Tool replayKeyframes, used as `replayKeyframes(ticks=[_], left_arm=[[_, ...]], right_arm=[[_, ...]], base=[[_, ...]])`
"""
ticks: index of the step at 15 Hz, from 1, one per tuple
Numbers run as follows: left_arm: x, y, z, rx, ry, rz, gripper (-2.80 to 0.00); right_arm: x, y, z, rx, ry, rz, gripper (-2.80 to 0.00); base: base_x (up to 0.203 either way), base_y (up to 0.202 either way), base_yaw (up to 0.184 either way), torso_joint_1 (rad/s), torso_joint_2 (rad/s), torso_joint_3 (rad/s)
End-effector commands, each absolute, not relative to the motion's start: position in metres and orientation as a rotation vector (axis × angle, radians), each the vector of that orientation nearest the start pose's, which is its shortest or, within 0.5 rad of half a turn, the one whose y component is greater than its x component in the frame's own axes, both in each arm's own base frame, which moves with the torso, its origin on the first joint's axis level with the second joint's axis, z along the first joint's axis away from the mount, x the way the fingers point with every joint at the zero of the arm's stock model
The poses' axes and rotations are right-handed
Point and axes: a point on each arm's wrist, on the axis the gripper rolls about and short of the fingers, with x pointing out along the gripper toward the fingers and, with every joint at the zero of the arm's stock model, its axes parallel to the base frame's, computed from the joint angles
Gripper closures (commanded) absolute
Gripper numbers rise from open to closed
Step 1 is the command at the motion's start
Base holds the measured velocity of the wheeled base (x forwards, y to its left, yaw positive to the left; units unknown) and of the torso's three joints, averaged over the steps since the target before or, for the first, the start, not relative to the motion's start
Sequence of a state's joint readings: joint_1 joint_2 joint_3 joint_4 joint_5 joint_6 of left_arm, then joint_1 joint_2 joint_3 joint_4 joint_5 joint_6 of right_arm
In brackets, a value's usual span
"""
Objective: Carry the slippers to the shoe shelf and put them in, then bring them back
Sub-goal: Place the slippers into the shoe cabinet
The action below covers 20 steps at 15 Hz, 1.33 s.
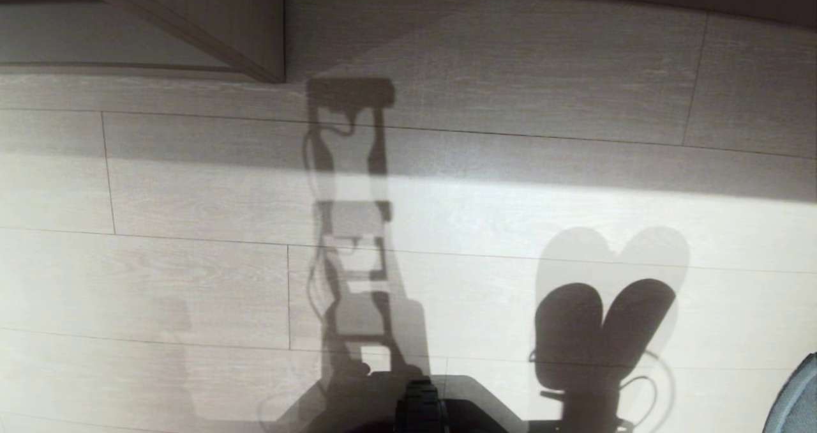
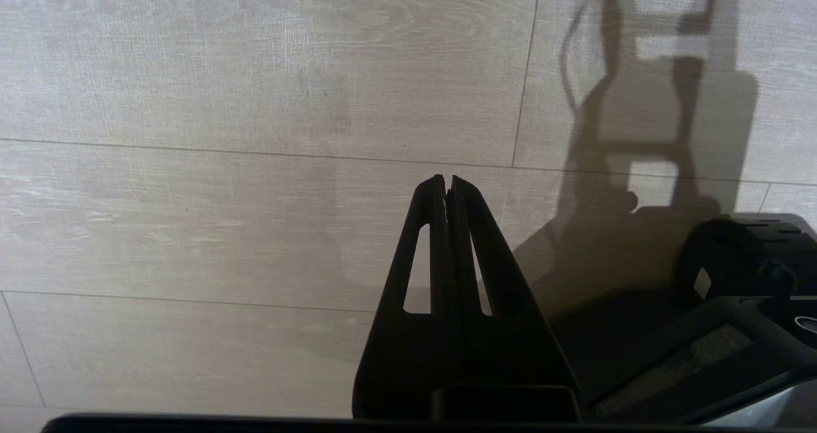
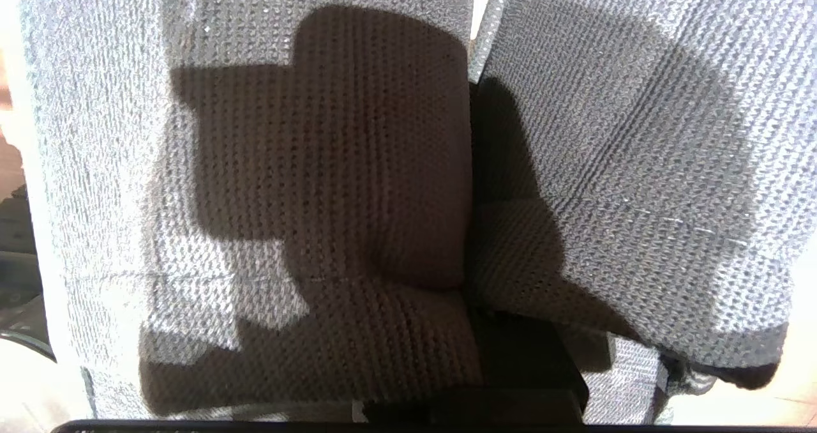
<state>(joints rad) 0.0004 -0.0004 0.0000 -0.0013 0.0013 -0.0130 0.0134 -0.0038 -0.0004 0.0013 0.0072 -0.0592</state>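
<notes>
The left gripper [image 2: 448, 181] has its two black fingers [image 2: 485, 254] pressed together tip to tip, with nothing between them, hanging over bare pale plank floor [image 2: 223, 88]. The right gripper's fingers are closed on the slippers [image 3: 357, 165]; in the right wrist view only a dark part of the gripper shows at the gap between the pair, and the slippers fill nearly the whole view.

The floor is the largest thing in the head view, wide pale wood-grain boards crossed by a bright band of sunlight. At the far left stands the corner of the shoe shelf [image 1: 249, 24], a taupe wood-grain panel; what is inside it cannot be seen from here.

The slippers show in the head view only as a grey rounded edge at the lower right border and as a shadow on the near right floor, two rounded lobes fanned apart away from the robot. Up close they are side by side, long axes running away from the wrist, splaying slightly. Their surface is a grey knitted, ribbed weave, with a stitched seam crossing each.
</notes>
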Motion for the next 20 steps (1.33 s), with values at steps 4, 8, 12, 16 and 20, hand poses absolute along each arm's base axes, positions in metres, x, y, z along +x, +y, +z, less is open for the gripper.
replayKeyframes(ticks=[4,8,12,16,20], left_arm=[[-0.0227,0.0000,0.0752,-0.017,0.000,0.003,0.00],[-0.0227,0.0000,0.0753,-0.017,0.000,0.003,0.00],[-0.0227,0.0000,0.0752,-0.017,0.000,0.003,0.00],[-0.0227,0.0000,0.0752,-0.017,0.000,0.002,0.00],[-0.0227,0.0000,0.0752,-0.017,0.000,0.003,0.00]], right_arm=[[-0.0228,-0.0001,0.0755,-0.063,-0.001,0.023,0.00],[-0.0228,-0.0001,0.0753,-0.061,0.001,0.025,0.00],[-0.0228,-0.0001,0.0753,-0.055,0.001,0.022,0.00],[-0.0228,-0.0001,0.0753,-0.052,0.001,0.022,0.00],[-0.0228,-0.0003,0.0755,-0.038,0.000,0.012,0.00]], base=[[0.000,0.000,0.000,0.007,0.00,0.151],[0.000,0.000,0.000,-0.001,0.00,0.202],[0.000,0.000,0.000,0.001,0.00,0.204],[0.000,0.000,0.000,0.001,0.00,0.204],[0.000,0.000,0.000,-0.001,0.00,0.204]])
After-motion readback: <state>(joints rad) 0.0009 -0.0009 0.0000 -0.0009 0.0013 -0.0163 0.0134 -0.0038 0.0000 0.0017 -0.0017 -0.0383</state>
